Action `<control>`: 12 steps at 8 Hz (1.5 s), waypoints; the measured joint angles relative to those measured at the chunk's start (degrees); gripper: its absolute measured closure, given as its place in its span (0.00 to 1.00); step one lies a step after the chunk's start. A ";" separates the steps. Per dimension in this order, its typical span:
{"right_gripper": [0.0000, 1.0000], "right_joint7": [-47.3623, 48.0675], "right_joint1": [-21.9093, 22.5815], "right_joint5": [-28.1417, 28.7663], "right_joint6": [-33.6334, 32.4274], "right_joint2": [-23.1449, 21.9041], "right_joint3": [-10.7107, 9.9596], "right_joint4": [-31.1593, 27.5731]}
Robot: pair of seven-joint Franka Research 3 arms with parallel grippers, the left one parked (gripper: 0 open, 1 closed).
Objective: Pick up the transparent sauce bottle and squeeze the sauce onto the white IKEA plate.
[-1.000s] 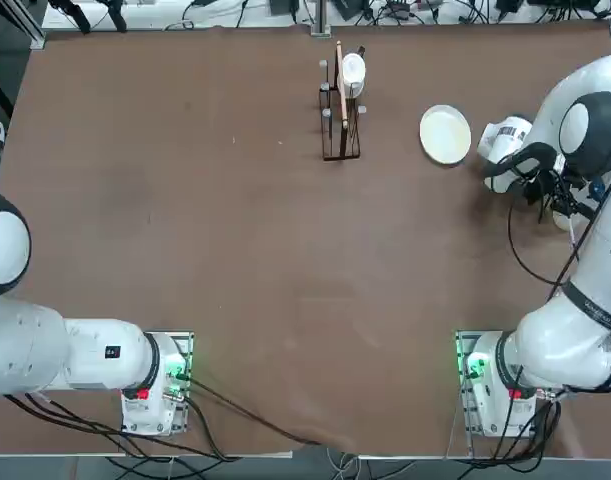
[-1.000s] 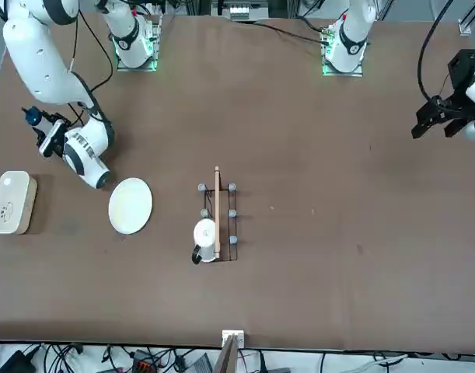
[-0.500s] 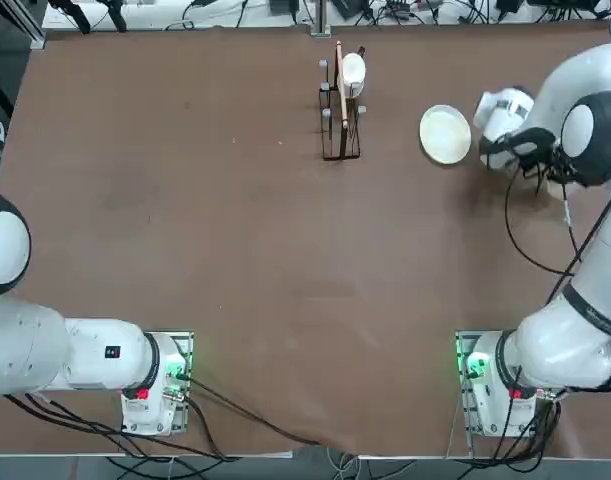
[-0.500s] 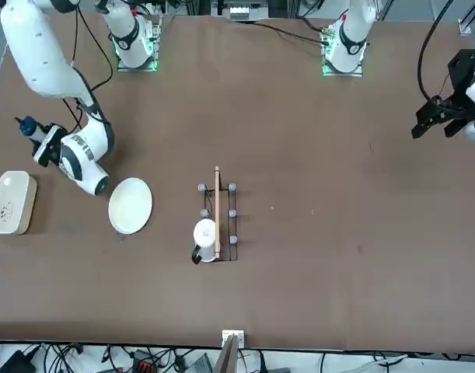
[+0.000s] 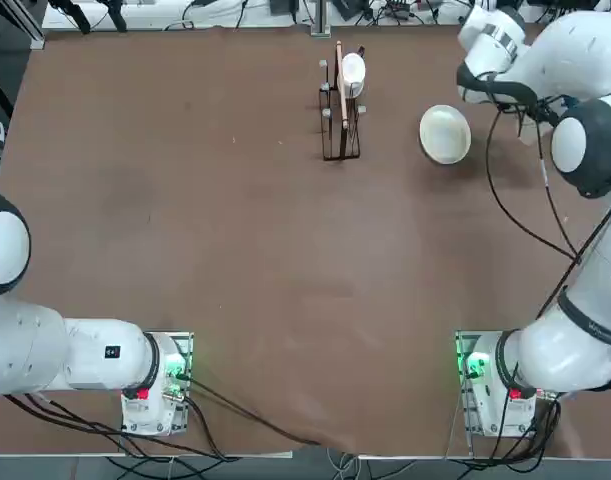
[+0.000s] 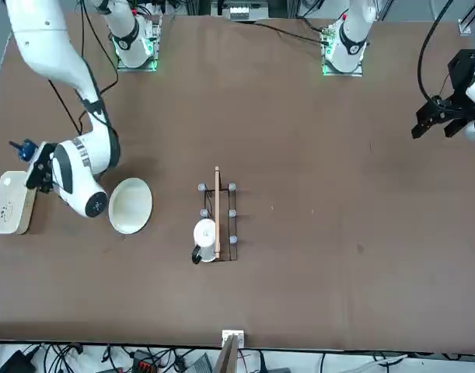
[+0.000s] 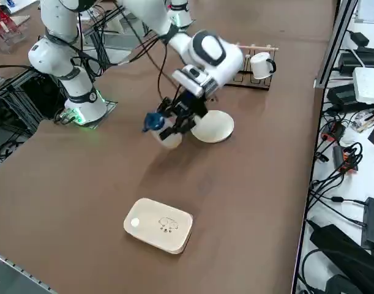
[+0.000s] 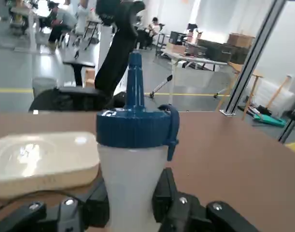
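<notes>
We see the white box [image 7: 158,225] lying flat near the worktop's right edge, lid closed, contents hidden. Just past it, the right end effector [image 7: 172,124] is clamped on the transparent sauce bottle [image 8: 133,164], held above the worktop beside the plate: a whitish, translucent body with a dark blue cap and slim nozzle. The white IKEA plate [image 5: 445,134] sits next, round, cream, holding nothing we can make out. Farther along the far edge, a dark rack [image 5: 340,120] holds an upright white mug [image 7: 261,65].

Right arm reaches out low; end effector [image 7: 169,125] clamped on the sauce bottle
</notes>
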 joint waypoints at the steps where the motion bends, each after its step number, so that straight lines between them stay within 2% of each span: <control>1: 0.59 -3.52 2.26 1.64 -0.46 0.19 0.02 0.54; 7: 0.59 -13.66 15.15 16.96 -0.72 2.38 0.24 8.18; 10: 0.59 -22.02 18.19 24.24 0.12 3.67 0.25 12.51; 12: 0.61 -27.65 20.05 29.40 3.76 5.38 0.24 13.78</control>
